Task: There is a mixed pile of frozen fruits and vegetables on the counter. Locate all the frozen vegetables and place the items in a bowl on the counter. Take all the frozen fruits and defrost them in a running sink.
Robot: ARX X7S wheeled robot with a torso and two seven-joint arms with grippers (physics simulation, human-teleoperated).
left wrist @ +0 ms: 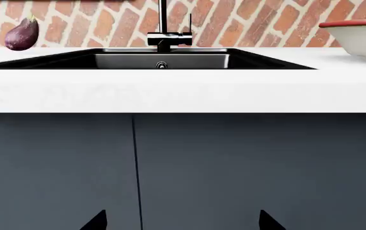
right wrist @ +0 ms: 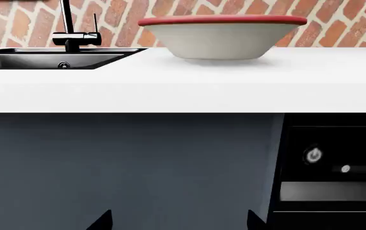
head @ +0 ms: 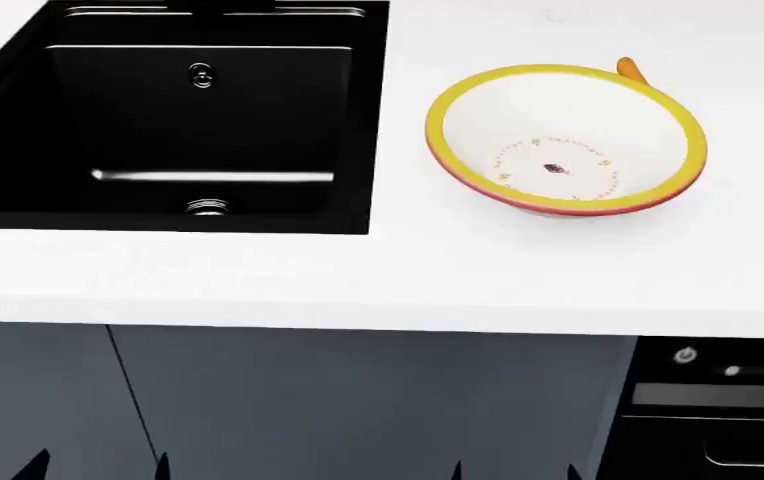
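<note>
Both arms hang low in front of the dark cabinet doors, below the front edge of the smooth white tabletop [head: 355, 280]. Only the dark fingertips of the left pincer [head: 95, 467] and the right pincer [head: 513, 470] show in the head view, each pair spread apart with nothing between, so both stand open and empty.

The wide shallow white bowl with the yellow rim and orange-red outer band [head: 565, 140] sits on the tabletop right of the black rectangular recessed sink [head: 182, 120], near it but apart. It holds no produce; only its painted pattern shows inside. The sink basin is also bare, and no water can be seen running from the tall black faucet [left wrist: 164, 28].

Two vegetables are in view. A small orange tapered piece [head: 630, 69] peeks out just behind the bowl's far right rim, mostly hidden, so its long axis cannot be told. A glossy dark purple eggplant [left wrist: 22, 33] shows only in the left wrist view, by the brick wall at the far side of the tabletop, beyond the sink's left end; it looks tilted, stem end up. The fruits are not visible.

The coming move turns on side and reach. The orange piece lies far and right, beyond the bowl, so the right arm is likely the nearer one and must rise above the tabletop edge and reach over or around the bowl. The eggplant lies far and left, on the left arm's side.
</note>
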